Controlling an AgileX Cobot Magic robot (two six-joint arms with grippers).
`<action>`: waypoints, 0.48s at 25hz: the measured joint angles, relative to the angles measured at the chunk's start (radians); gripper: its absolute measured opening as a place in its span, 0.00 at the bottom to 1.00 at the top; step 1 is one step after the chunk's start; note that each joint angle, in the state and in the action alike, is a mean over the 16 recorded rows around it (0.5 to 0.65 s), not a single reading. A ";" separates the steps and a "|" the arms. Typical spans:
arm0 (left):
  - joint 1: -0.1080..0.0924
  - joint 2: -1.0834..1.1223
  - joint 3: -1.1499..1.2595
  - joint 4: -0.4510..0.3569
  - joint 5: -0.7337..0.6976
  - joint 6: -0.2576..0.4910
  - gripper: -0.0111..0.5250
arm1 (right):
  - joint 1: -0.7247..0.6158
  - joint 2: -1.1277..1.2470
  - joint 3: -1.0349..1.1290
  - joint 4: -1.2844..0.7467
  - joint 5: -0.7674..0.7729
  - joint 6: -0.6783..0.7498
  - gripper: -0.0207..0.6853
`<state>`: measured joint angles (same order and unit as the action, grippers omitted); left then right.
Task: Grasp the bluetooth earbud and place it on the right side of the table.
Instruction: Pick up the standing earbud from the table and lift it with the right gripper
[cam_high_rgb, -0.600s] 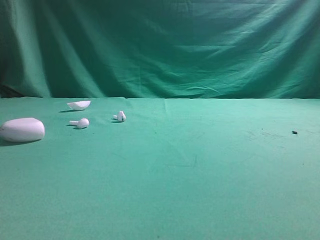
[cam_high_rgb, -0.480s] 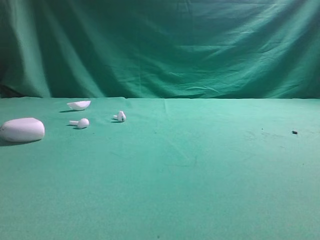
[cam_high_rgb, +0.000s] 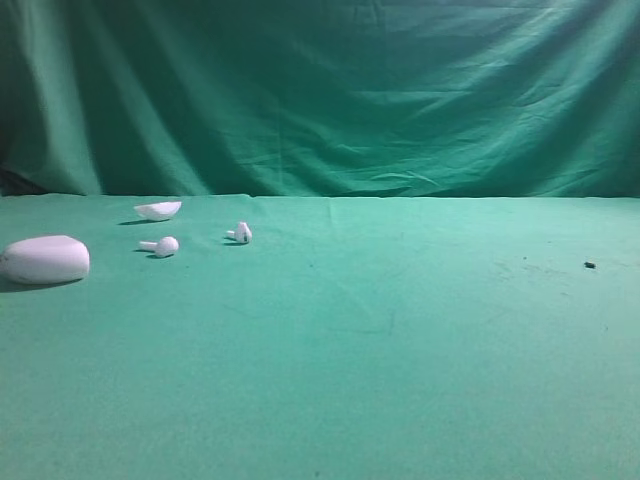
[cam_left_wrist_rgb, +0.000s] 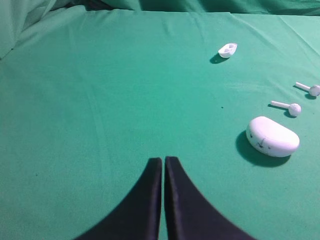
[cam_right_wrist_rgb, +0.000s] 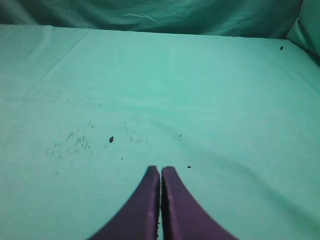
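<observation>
The bluetooth earbud (cam_high_rgb: 240, 233), tiny and white with dark marks and a stubby stem, lies on the green table (cam_high_rgb: 380, 340) at the back left. In the left wrist view it lies at the right edge (cam_left_wrist_rgb: 310, 89). My left gripper (cam_left_wrist_rgb: 163, 160) is shut and empty, low over bare cloth, well to the left of the earbud and nearer the camera. My right gripper (cam_right_wrist_rgb: 160, 169) is shut and empty over bare cloth on the right side. Neither gripper shows in the exterior view.
A plain white earbud (cam_high_rgb: 160, 245) with a longer stem, a large white pebble-shaped case (cam_high_rgb: 45, 259) and a small white shell-like piece (cam_high_rgb: 158, 210) lie at the left. The case (cam_left_wrist_rgb: 272, 136) is the thing nearest my left gripper. A dark speck (cam_high_rgb: 589, 265) lies at the right.
</observation>
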<state>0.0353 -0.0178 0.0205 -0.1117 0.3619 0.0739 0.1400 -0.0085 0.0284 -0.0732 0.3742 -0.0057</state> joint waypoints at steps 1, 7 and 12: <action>0.000 0.000 0.000 0.000 0.000 0.000 0.02 | 0.000 0.000 0.000 0.002 -0.004 0.001 0.03; 0.000 0.000 0.000 0.000 0.000 0.000 0.02 | 0.000 0.000 0.000 0.027 -0.114 0.012 0.03; 0.000 0.000 0.000 0.000 0.000 0.000 0.02 | 0.000 0.018 -0.019 0.051 -0.250 0.022 0.03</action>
<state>0.0353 -0.0178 0.0205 -0.1117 0.3619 0.0739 0.1400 0.0095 0.0094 -0.0223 0.1240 0.0165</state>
